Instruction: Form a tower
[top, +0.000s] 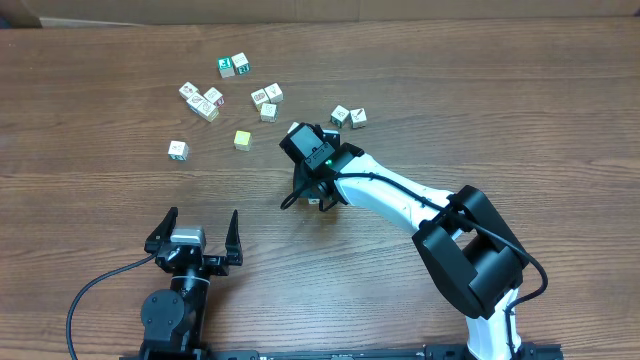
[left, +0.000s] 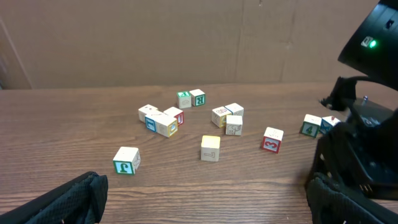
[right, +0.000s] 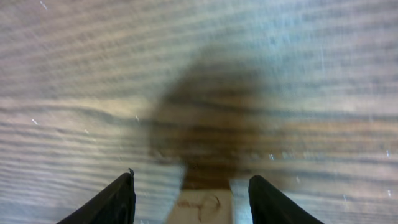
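Overhead, my left tool (top: 200, 232) sits at seven o'clock on the desk (top: 80, 190), its fingers spread wide. Loose cubes (top: 208, 102) and a yellow-green cube (top: 242, 139) lie scattered toward eleven o'clock. Near the middle, my right tool (top: 308, 198) hangs low over a single cube. The right wrist view shows that tool's fingers apart, the cube's top between them with a gap on either side.
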